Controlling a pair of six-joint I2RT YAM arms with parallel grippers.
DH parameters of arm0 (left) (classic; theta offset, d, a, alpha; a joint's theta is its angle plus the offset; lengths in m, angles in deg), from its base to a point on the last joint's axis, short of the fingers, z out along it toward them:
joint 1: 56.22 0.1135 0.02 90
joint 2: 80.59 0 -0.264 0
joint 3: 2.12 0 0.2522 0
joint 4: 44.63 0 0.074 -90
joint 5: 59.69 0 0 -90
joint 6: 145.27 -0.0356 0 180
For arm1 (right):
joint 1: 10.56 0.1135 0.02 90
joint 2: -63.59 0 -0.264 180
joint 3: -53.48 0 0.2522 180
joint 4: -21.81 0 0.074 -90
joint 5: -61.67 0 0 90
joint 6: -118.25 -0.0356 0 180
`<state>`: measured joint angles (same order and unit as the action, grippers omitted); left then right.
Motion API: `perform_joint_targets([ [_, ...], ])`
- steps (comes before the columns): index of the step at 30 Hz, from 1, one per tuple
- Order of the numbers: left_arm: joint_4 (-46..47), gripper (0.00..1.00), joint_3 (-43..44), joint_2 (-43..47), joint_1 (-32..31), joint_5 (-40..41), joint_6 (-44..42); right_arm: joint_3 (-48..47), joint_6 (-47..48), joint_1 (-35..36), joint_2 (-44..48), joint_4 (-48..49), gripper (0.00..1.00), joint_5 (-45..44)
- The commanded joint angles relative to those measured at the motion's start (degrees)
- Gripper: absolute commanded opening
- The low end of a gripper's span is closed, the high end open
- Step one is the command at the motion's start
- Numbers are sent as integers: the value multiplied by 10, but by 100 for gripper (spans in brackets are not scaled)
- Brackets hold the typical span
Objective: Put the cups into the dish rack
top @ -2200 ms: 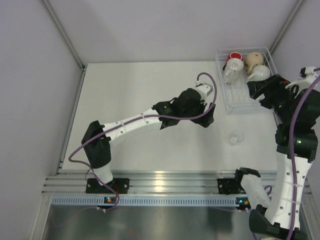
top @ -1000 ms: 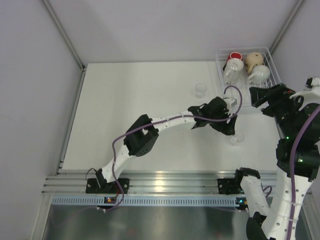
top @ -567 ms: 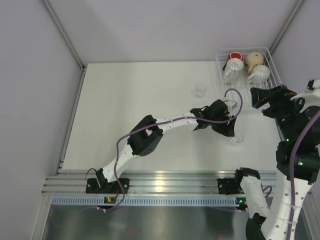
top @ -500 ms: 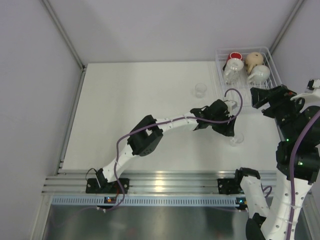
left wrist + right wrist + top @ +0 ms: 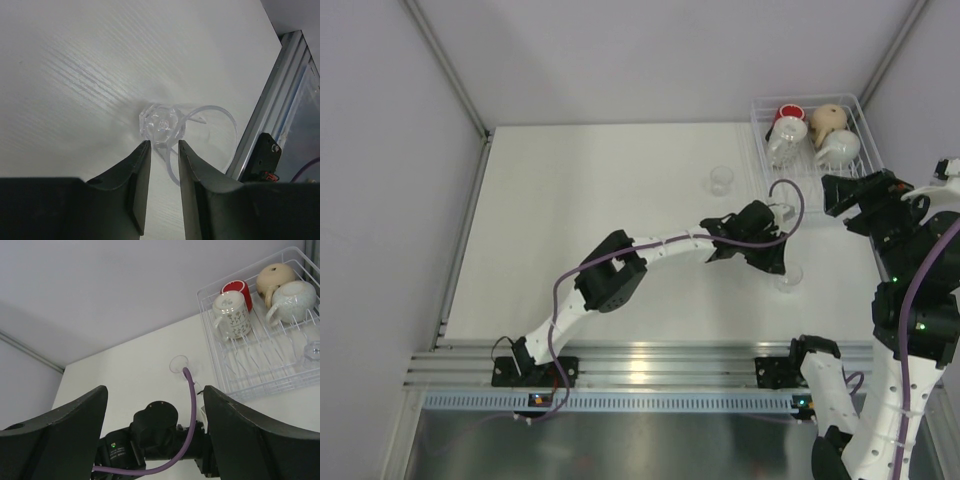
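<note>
Clear glass catches the light where the near tumbler (image 5: 162, 124) stands on the white counter (image 5: 570, 200), at about 4 o'clock from the counter's middle in the top view. The left hand (image 5: 163, 144) reaches it from 9 o'clock. Its fingers (image 5: 137, 175) are a narrow gap apart, with the tumbler's near rim showing in that gap; whether they touch the glass I cannot tell. A second tumbler (image 5: 721, 180) stands alone just at 9 o'clock of the dish rack (image 5: 211, 342), which fills the counter's 1 o'clock corner. The rack holds a red cup (image 5: 237, 290), a beige mug (image 5: 275, 274), a white mug (image 5: 295, 294), a patterned mug (image 5: 231, 312) and a racked tumbler (image 5: 312, 347). The right hand (image 5: 155, 390) hovers at the rack's 5 o'clock corner, fingers spread wide, holding nothing.
</note>
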<state>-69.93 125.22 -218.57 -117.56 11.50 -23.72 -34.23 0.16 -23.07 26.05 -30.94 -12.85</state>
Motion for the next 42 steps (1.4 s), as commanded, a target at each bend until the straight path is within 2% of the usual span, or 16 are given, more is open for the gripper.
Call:
perform_joint_targets([
  [1, 35, 34, -14, 27, -4, -23, 13, -4, 1, 5, -1, 27, 78, 2],
  [6, 35, 24, -23, 24, -2, -27, 22, -16, 23, 6, -6, 8, 78, -36],
  [9, 34, 3, -35, 32, -1, -22, 22, -5, 19, 5, -4, 15, 78, -36],
  [13, 46, 0, -66, 63, 7, -19, 34, 19, 5, 5, -6, 48, 78, 20],
  [14, 57, 0, -100, 91, 16, -23, 41, 22, 2, 5, -7, 53, 79, 33],
  [17, 178, 0, -184, 147, 46, -55, 95, 39, -10, 5, -3, 84, 79, 81],
  [18, 218, 0, -247, 188, 55, -65, 136, 52, -18, 5, -3, 94, 80, 92],
  [19, 307, 0, -285, 207, 67, -90, 158, 59, -21, 5, -1, 104, 80, 114],
  [21, 379, 0, -368, 257, 100, -113, 222, 88, -34, 5, 3, 145, 81, 137],
  [22, 443, 0, -389, 270, 112, -132, 240, 97, -40, 5, 3, 159, 82, 157],
  [28, 613, 0, -500, 350, 181, -189, 355, 166, -102, 6, -16, 285, 84, 238],
  [29, 676, 0, -510, 355, 191, -196, 373, 174, -127, 6, -17, 305, 84, 248],
  [30, 708, 0, -519, 358, 195, -199, 415, 197, -141, 6, -17, 355, 84, 264],
  [33, 859, 0, -543, 350, 208, -205, 513, 232, -180, 13, -21, 417, 84, 277],
  [36, 921, 0, -540, 338, 214, -201, 569, 244, -162, 45, -37, 442, 84, 273],
  [42, 921, 0, -536, 350, 214, -193, 574, 259, -125, 170, -72, 469, 85, 260],
])
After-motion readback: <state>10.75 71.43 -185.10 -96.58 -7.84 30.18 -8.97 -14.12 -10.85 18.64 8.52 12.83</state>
